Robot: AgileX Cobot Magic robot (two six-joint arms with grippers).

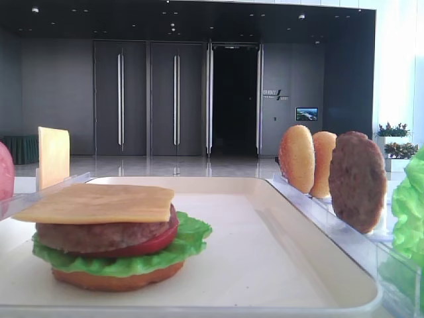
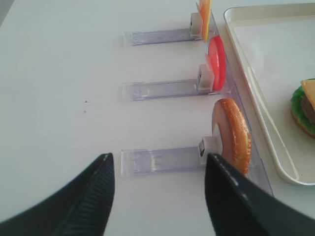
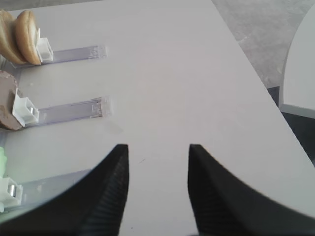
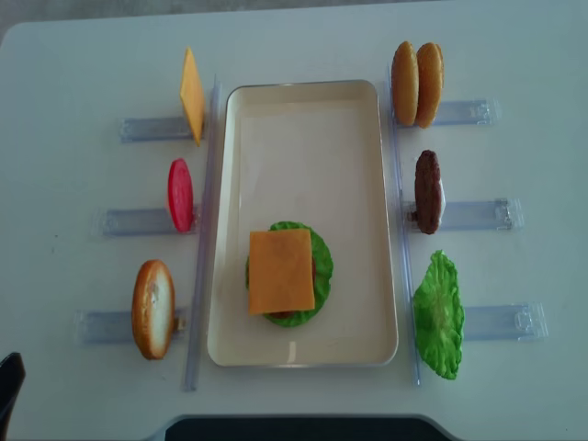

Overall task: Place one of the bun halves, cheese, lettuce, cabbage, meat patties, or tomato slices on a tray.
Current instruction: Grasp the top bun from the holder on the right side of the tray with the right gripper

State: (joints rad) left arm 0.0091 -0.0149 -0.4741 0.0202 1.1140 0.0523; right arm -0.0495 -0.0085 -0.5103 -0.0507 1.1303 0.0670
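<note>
On the cream tray [image 4: 358,184] sits a stack topped by a cheese [image 4: 281,270] square, over a meat patty [image 1: 99,236], tomato slice [image 1: 151,244], lettuce [image 1: 189,237] and flat bun [image 1: 112,278]. Left of the tray stand a domed bun top [image 4: 152,308], a tomato slice [image 4: 180,195] and a cheese slice [image 4: 191,95]. To its right stand two bun halves [image 4: 416,83], a patty [image 4: 427,191] and lettuce [image 4: 437,314]. My left gripper [image 2: 158,161] is open above the table beside the bun top [image 2: 232,133]. My right gripper [image 3: 157,150] is open over bare table, holding nothing.
Clear plastic racks [image 4: 197,230] run along both long sides of the tray, with clear strips [image 3: 74,110] reaching outward under each upright piece. The table's right edge [image 3: 261,83] drops off to a grey floor. A second white surface [image 3: 300,64] is at far right.
</note>
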